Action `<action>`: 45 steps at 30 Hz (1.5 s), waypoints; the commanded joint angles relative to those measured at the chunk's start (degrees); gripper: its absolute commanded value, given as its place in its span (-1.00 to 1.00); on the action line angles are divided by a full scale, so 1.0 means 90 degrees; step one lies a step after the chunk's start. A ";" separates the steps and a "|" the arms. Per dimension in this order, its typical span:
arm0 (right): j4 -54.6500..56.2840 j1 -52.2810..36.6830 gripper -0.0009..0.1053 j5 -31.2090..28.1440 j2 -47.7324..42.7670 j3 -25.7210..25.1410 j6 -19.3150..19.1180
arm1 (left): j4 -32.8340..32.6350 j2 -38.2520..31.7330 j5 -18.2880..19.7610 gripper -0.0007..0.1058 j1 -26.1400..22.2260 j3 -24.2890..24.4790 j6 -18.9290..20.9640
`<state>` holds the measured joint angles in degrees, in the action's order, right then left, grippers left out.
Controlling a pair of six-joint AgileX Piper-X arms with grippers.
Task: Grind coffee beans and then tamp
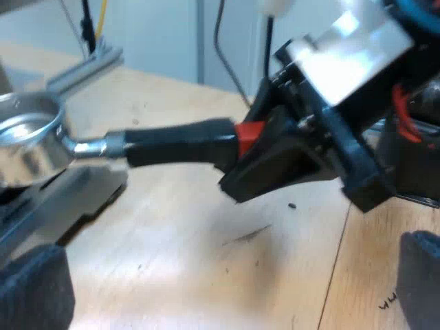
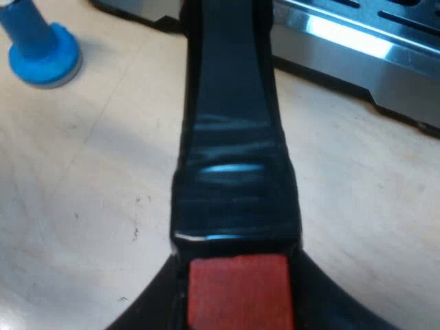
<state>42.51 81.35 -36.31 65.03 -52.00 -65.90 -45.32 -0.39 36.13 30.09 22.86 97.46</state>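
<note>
Holder point(image 1: 31, 130): the metal basket is cut off by the picture's edge in the left wrist view, and is lost past the edge in the right wrist view.
Red end point(image 1: 249, 130): largely covered by the right gripper point(image 1: 242, 161) clamped on it.
Tamper point(image 2: 38, 45): the blue top is cut off.
Espresso machine point(image 2: 357, 48): all but a metal strip is cut off.
Left gripper point(image 1: 227, 295): the fingers point(image 1: 34, 292) are blurred and cut off.
Table point(image 1: 179, 261): the dark marks on it are too small to be read.

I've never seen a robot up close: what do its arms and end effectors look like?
The right end effector is black: two wedge-shaped fingers on a boxy, angular body, with a white block and a blue ring behind it. The left end effector has two broad, dark, blunt fingers.
</note>
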 commanded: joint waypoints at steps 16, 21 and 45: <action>-0.1680 -0.0007 -0.98 0.0854 -0.0304 0.1299 -0.1329 | -0.0117 -0.0625 -0.1899 0.84 0.0044 0.0036 0.0165; -0.2243 -0.0481 -0.98 0.1193 -0.0288 0.1662 -0.1468 | -0.0117 -0.0592 -0.1899 0.84 0.0044 0.0036 0.0165; -0.3220 -0.1092 -0.98 0.1923 0.1091 0.1726 -0.2468 | -0.0024 0.1147 -0.1899 0.84 0.0044 -0.0082 -0.0400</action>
<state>15.18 71.57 -18.33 75.22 -36.01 -87.82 -46.19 9.67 19.62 30.09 22.10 94.02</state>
